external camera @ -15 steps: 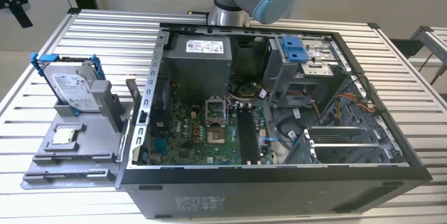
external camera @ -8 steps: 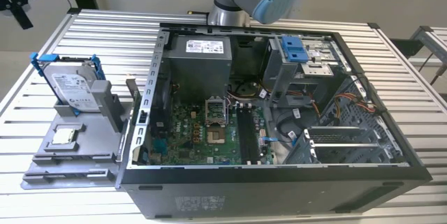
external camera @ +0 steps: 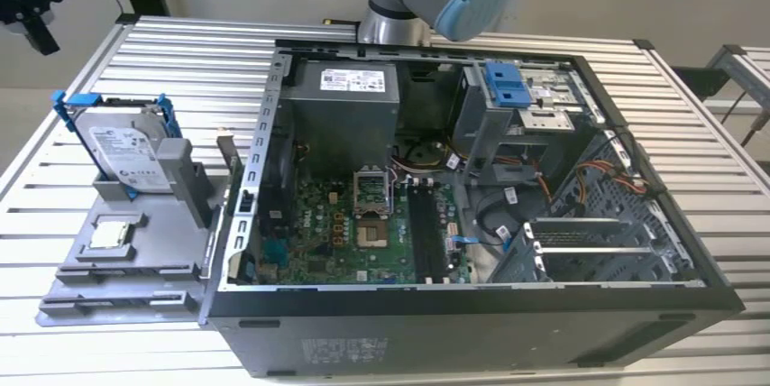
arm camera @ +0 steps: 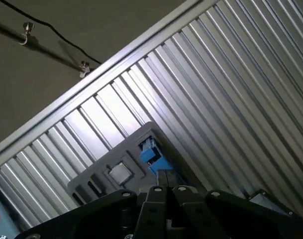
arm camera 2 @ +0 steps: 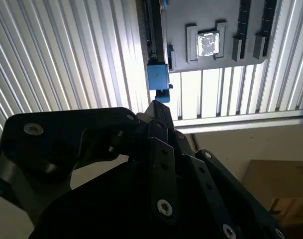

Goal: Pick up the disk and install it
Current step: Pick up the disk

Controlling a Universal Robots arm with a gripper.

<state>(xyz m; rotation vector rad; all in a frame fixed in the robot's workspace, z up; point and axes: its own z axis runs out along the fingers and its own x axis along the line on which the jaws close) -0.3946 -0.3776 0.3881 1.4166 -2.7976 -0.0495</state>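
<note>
The exterior view takes in the whole bench: the slatted metal table [external camera: 157, 52], one open computer case [external camera: 481, 197] lying on it, and one grey tray [external camera: 121, 269] beside the case at the exterior view's left. The disk [external camera: 121, 151] stands on edge in the tray's holder, with its white label and blue bracket facing the camera. One processor chip [external camera: 111, 234] lies flat in the tray just below it. One blue latch [external camera: 508, 84] sits inside the case near its upper edge. The gripper [external camera: 42, 39] hangs at that view's upper left, well apart from the disk and above the table's corner. Both wrist views look down past the gripper [arm camera 2: 156, 107] [arm camera: 167, 175] and show what the exterior view does not: its fingers are pressed together at the tips, pinching nothing. Beyond them the disk [arm camera 2: 157, 75] [arm camera: 152, 153] appears edge-on, mostly as its blue bracket, with the chip [arm camera 2: 208, 44] [arm camera: 120, 172] near it.
</note>
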